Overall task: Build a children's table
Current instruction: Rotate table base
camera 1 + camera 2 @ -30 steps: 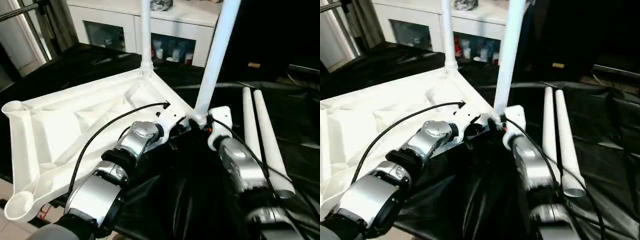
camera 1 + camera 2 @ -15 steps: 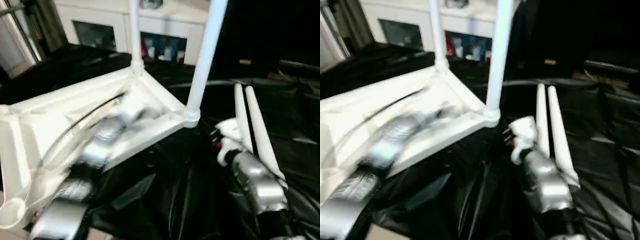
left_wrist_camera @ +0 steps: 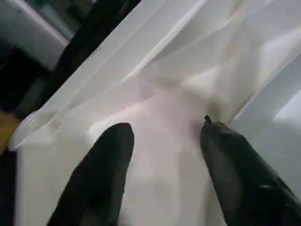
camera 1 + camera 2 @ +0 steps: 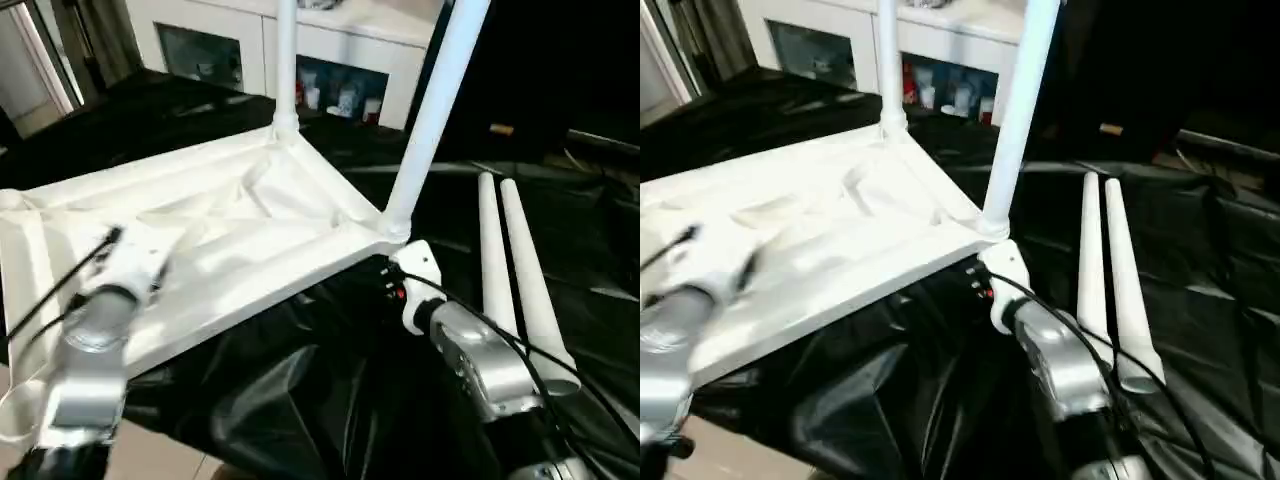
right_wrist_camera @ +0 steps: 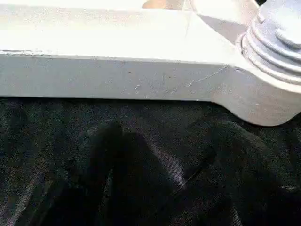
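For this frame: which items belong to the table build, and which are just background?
Part of the job:
- upturned white tabletop
- two legs standing in its corners, far and near
- two loose legs lying on the black cloth

Just lying about:
- white cabinet behind, small items on its shelves

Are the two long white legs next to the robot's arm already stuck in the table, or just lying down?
Just lying down. The two loose legs rest flat, side by side, on the black cloth, apart from the tabletop.
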`<state>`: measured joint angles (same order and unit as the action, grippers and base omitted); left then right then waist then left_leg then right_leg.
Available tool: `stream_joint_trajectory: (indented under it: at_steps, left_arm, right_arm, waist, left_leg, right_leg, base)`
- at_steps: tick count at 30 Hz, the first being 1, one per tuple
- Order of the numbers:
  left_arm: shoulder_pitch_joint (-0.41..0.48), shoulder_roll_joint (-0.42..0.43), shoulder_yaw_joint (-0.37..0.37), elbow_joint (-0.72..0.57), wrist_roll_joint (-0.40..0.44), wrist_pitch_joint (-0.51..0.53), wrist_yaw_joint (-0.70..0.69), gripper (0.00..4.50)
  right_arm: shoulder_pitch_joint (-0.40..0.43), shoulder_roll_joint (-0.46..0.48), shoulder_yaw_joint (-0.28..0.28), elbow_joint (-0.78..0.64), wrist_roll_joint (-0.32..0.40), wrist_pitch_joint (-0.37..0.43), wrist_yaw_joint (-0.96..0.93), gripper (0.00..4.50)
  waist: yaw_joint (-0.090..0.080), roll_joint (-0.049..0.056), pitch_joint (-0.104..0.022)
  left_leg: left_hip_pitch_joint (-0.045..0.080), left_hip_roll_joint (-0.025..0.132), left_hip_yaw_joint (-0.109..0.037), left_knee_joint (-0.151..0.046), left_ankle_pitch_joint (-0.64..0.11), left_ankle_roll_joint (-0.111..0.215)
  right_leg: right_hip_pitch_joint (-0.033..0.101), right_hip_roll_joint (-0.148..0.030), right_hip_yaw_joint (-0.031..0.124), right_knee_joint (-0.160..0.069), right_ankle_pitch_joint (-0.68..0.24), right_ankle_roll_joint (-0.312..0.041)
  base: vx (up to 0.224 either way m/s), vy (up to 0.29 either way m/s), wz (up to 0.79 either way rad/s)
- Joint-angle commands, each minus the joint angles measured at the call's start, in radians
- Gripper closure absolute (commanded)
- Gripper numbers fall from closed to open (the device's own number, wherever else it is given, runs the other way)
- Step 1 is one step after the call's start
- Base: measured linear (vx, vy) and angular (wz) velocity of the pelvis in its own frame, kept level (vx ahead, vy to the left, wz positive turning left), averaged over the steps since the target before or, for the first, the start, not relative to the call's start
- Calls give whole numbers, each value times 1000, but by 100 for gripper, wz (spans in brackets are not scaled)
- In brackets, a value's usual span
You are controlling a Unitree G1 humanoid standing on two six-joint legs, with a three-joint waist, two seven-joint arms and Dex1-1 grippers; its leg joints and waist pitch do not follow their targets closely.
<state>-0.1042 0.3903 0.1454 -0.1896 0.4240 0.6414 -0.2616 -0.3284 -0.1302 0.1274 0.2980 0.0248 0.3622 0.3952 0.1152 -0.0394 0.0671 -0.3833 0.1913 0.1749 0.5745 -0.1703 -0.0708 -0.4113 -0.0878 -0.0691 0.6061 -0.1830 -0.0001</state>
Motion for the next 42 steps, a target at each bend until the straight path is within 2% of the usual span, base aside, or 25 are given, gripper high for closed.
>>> stream_joint_trajectory:
  at_steps: [1, 6, 7, 8, 10, 12, 14, 16, 18, 19, 22, 24, 26, 27, 28, 29, 30, 31, 33, 36, 37, 38, 39, 41, 42]
  left_arm:
    - [24, 24, 21, -37, 38, 45, -18, 148]
    - [38, 84, 14, 8, 14, 36, -50, 103]
    - [38, 84, 14, 8, 14, 36, -50, 133]
    - [39, 99, -2, 20, 6, 43, -69, 143]
    - [34, 127, -29, 70, -17, 51, -121, 135]
    - [25, 152, -42, 116, -21, 47, -161, 160]
    - [20, 168, -52, 140, -29, 43, -189, 186]
    - [11, 195, -74, 168, -44, 26, -236, 177]
    - [6, 209, -86, 177, -62, 28, -274, 211]
    - [8, 229, -104, 164, -88, 42, -329, 229]
    - [16, 257, -129, 112, -144, 81, -430, 223]
    - [25, 271, -149, 23, -218, 128, -528, 261]
    - [36, 296, -191, -53, -288, 147, -635, 273]
    - [38, 299, -200, -68, -309, 161, -661, 269]
    - [41, 304, -211, -79, -325, 146, -685, 269]
    - [43, 306, -219, -87, -337, 135, -702, 290]
    - [39, 310, -254, -105, -375, 120, -757, 310]
    - [32, 311, -276, -104, -389, 87, -786, 310]
    - [8, 298, -302, -88, -405, 60, -817, 302]
    - [-42, 252, -330, -57, -436, 52, -854, 357]
    - [-61, 239, -339, -46, -443, 58, -856, 352]
    - [-95, 215, -358, -8, -436, 42, -854, 344]
    - [-144, 185, -386, 61, -409, 0, -840, 344]
    - [-202, 146, -410, 150, -374, -50, -812, 347]
    - [-238, 120, -416, 204, -362, -75, -788, 374]
  right_arm:
    - [-16, -3, 2, 22, -14, 12, -12, 95]
    - [-17, 11, 12, 34, -21, 9, -19, 95]
    - [-17, 11, 12, 34, -21, 9, -19, 95]
    - [-18, 14, 15, 40, -20, 8, -21, 95]
    - [-20, 20, 21, 52, -22, 8, -26, 95]
    - [-22, 22, 24, 59, -22, 7, -27, 95]
    - [-24, 23, 24, 62, -23, 7, -25, 95]
    - [-34, 24, 24, 83, -26, -5, -23, 95]
    - [-43, 27, 23, 100, -28, -12, -22, 95]
    - [-57, 28, 24, 121, -30, -20, -21, 95]
    - [-80, 30, 25, 155, -30, -31, -18, 95]
    - [-98, 35, 23, 179, -29, -37, -17, 95]
    - [-114, 40, 23, 200, -28, -44, -17, 95]
    - [-118, 41, 24, 205, -28, -46, -16, 95]
    - [-120, 42, 25, 208, -28, -47, -16, 95]
    - [-122, 42, 26, 210, -29, -49, -15, 95]
    - [-129, 43, 26, 219, -30, -55, -14, 95]
    - [-133, 42, 26, 226, -30, -60, -13, 95]
    - [-140, 41, 24, 237, -29, -66, -12, 95]
    - [-147, 35, 19, 244, -28, -71, -12, 95]
    - [-151, 33, 17, 250, -28, -75, -13, 95]
    - [-154, 28, 13, 254, -30, -79, -17, 95]
    - [-159, 22, 6, 259, -32, -83, -21, 95]
    - [-160, 15, -2, 257, -32, -83, -24, 95]
    - [-162, 11, -7, 256, -32, -84, -26, 95]
  waist:
    - [2, 13, -60]
    - [6, 20, -64]
    - [6, 19, -64]
    - [7, 25, -66]
    - [6, 22, -67]
    - [4, 22, -66]
    - [5, 22, -65]
    - [4, 24, -60]
    - [2, 25, -59]
    - [1, 21, -61]
    - [-2, 23, -61]
    - [0, 24, -63]
    - [2, 21, -64]
    - [5, 26, -63]
    - [5, 24, -63]
    - [6, 21, -66]
    - [5, 17, -65]
    - [7, 19, -66]
    - [3, 16, -66]
    - [2, 16, -67]
    - [0, 19, -67]
    - [0, 17, -67]
    - [1, 18, -71]
    - [3, 13, -71]
    - [2, 18, -71]
  left_leg:
    - [16, 37, -16, -80, -265, 3]
    - [19, 36, -17, -79, -260, -4]
    - [19, 35, -17, -78, -260, -4]
    - [20, 34, -17, -77, -261, -8]
    - [21, 33, -17, -77, -269, -11]
    - [21, 32, -17, -78, -281, -14]
    - [22, 32, -17, -79, -294, -14]
    - [28, 33, -21, -85, -360, -26]
    - [30, 33, -23, -86, -386, -33]
    - [34, 34, -24, -86, -399, -37]
    - [33, 35, -24, -88, -398, -42]
    - [35, 36, -22, -87, -373, -42]
    - [35, 36, -19, -86, -356, -38]
    - [39, 37, -16, -85, -364, -41]
    - [38, 35, -17, -85, -365, -43]
    - [33, 33, -17, -86, -347, -44]
    - [32, 33, -16, -86, -341, -42]
    - [34, 33, -17, -86, -339, -42]
    - [32, 33, -16, -86, -335, -41]
    - [37, 31, -12, -83, -334, -48]
    - [36, 32, -13, -83, -331, -50]
    - [32, 31, -14, -84, -320, -52]
    - [38, 30, -11, -80, -308, -52]
    - [34, 28, -11, -80, -302, -50]
    - [32, 29, -13, -80, -297, -52]
  right_leg:
    - [39, -52, 47, -75, -233, -144]
    - [38, -49, 46, -70, -188, -157]
    - [38, -49, 46, -69, -183, -159]
    - [39, -50, 47, -67, -175, -163]
    - [39, -49, 47, -66, -172, -169]
    - [39, -49, 47, -67, -181, -169]
    - [39, -51, 48, -70, -207, -165]
    - [36, -56, 49, -79, -310, -148]
    - [34, -56, 50, -81, -339, -145]
    - [33, -60, 50, -83, -360, -143]
    - [32, -57, 51, -79, -343, -155]
    - [34, -60, 53, -73, -301, -175]
    - [33, -58, 52, -71, -278, -184]
    - [28, -55, 53, -72, -270, -186]
    - [29, -54, 53, -70, -266, -185]
    - [37, -54, 52, -67, -249, -177]
    - [38, -54, 52, -67, -247, -177]
    - [37, -55, 52, -67, -251, -176]
    - [39, -56, 52, -68, -262, -172]
    - [37, -54, 53, -70, -281, -165]
    - [38, -55, 54, -69, -273, -167]
    - [43, -55, 52, -69, -267, -166]
    - [39, -52, 53, -68, -245, -165]
    - [45, -54, 53, -71, -257, -153]
    - [47, -55, 53, -69, -253, -153]
  base:
    - [0, 0, 0]
    - [0, 0, 0]
    - [0, 0, 0]
    - [0, 0, 0]
    - [0, 0, 0]
    - [0, 0, 0]
    - [0, 0, 0]
    - [0, 0, 0]
    - [0, 0, 0]
    - [0, 0, 0]
    - [0, 0, 0]
    - [0, 0, 0]
    - [0, 0, 0]
    - [0, 0, 0]
    - [0, 0, 0]
    - [0, 0, 0]
    - [0, 0, 0]
    - [0, 0, 0]
    - [0, 0, 0]
    - [0, 0, 0]
    - [0, 0, 0]
    - [0, 0, 0]
    - [0, 0, 0]
    - [0, 0, 0]
    - [0, 0, 0]
